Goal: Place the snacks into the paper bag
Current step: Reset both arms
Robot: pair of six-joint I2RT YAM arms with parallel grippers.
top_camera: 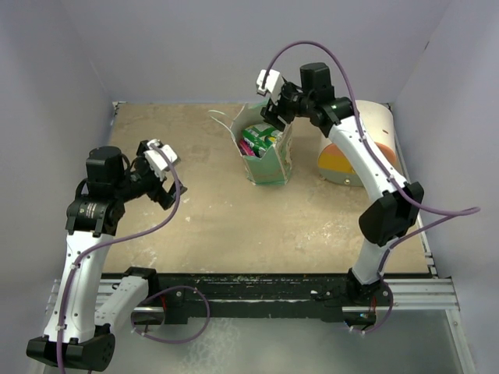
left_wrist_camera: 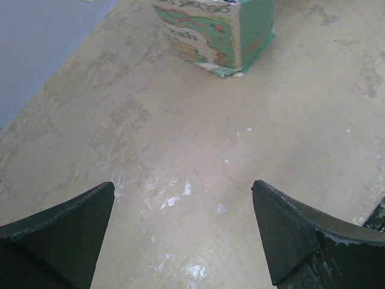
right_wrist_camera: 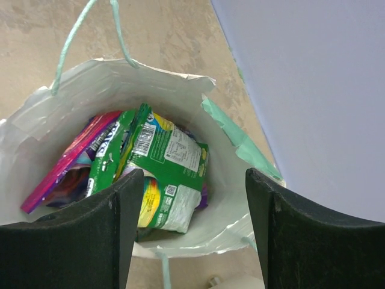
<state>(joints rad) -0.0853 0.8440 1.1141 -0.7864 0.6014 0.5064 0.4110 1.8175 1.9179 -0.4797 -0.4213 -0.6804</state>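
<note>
1. Our right gripper [right_wrist_camera: 194, 180] hangs just above the mouth of the paper bag [top_camera: 269, 167], fingers spread apart and holding nothing.
2. Our left gripper [left_wrist_camera: 183, 192] hovers high over the table [top_camera: 218, 226], well apart from the bag, fingers also apart and empty.
3. The snacks [right_wrist_camera: 165, 159] stand on edge inside the bag, green-yellow packets in the middle and a magenta one against the wall. We spot none outside it, so we judge the task about done.
4. We expect the packets to be light, thin and slippery. A pinch across a sealed end should hold best.
5. The bag is thin paper with floppy string handles. We think a nudge to its rim could crumple or tip it.
</note>
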